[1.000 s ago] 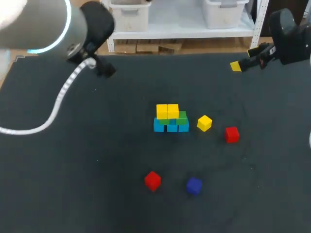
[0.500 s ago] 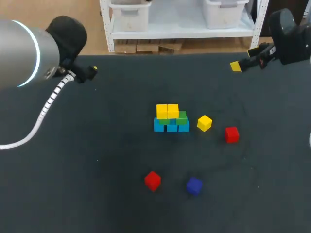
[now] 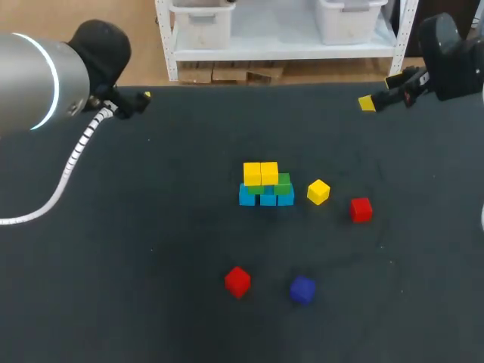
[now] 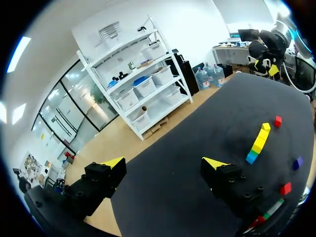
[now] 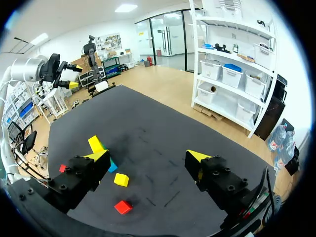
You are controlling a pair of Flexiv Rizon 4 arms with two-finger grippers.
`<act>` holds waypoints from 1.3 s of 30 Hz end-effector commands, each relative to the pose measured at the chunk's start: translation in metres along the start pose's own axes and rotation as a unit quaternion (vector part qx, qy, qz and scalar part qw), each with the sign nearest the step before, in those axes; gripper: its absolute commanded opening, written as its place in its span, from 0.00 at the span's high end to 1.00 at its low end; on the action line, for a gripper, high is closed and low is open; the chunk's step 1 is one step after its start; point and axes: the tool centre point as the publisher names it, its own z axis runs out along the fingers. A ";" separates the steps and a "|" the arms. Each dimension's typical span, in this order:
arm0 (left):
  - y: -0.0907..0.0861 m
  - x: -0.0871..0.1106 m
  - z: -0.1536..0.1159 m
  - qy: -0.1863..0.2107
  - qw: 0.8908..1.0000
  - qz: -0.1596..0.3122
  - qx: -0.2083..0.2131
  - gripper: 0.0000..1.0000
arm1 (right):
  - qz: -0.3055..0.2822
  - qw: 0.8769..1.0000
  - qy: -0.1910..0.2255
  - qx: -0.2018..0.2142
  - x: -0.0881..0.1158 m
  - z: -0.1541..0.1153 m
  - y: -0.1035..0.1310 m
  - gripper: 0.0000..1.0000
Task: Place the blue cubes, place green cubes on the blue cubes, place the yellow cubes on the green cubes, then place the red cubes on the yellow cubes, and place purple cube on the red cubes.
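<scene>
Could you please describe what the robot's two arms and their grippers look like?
The left arm is a silver-grey cylinder with a glowing light-blue ring, a black wrist and a ribbed white cable trailing from it. The right arm is also silver-grey, with a black wrist. The left gripper and right gripper each have two blocky black fingers with bright yellow wedge-shaped tips.

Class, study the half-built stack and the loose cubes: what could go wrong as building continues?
The loose yellow cube lies close beside the stack; grasping it could knock the stack. Its spot on the bare green cube sits against the two stacked yellow cubes, so placing may shove them.
</scene>
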 end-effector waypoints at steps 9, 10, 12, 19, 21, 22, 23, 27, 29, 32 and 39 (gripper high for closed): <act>-0.002 0.001 0.004 -0.011 0.999 -0.009 0.035 0.00 | 0.000 1.000 -0.001 -0.002 0.000 0.000 -0.001 0.00; -0.002 0.001 0.004 -0.011 0.999 -0.009 0.035 0.00 | 0.000 1.000 -0.001 -0.002 0.000 0.000 -0.001 0.00; -0.002 0.001 0.004 -0.011 0.999 -0.009 0.035 0.00 | 0.000 1.000 -0.001 -0.002 0.000 0.000 -0.001 0.00; -0.002 0.001 0.004 -0.011 0.999 -0.009 0.035 0.00 | 0.000 1.000 -0.001 -0.002 0.000 0.000 -0.001 0.00; -0.002 0.001 0.004 -0.011 0.999 -0.009 0.035 0.00 | 0.000 1.000 -0.001 -0.002 0.000 0.000 -0.001 0.00; -0.002 0.001 0.004 -0.011 0.999 -0.009 0.035 0.00 | 0.000 1.000 -0.001 -0.002 0.000 0.000 -0.001 0.00; -0.002 0.001 0.004 -0.011 0.999 -0.009 0.035 0.00 | 0.000 1.000 -0.001 -0.002 0.000 0.000 -0.001 0.00; -0.002 0.001 0.004 -0.011 0.999 -0.009 0.035 0.00 | 0.000 1.000 -0.001 -0.002 0.000 0.000 -0.001 0.00; -0.002 0.001 0.004 -0.011 0.999 -0.009 0.035 0.00 | -0.008 1.000 0.015 0.006 0.003 0.002 0.000 0.00; -0.002 0.001 0.004 -0.011 0.999 -0.009 0.035 0.00 | -0.027 0.998 0.049 -0.004 0.008 0.009 0.009 0.00; -0.002 0.001 0.004 -0.011 0.999 -0.009 0.035 0.00 | -0.112 0.983 0.146 -0.007 0.036 0.029 0.055 0.00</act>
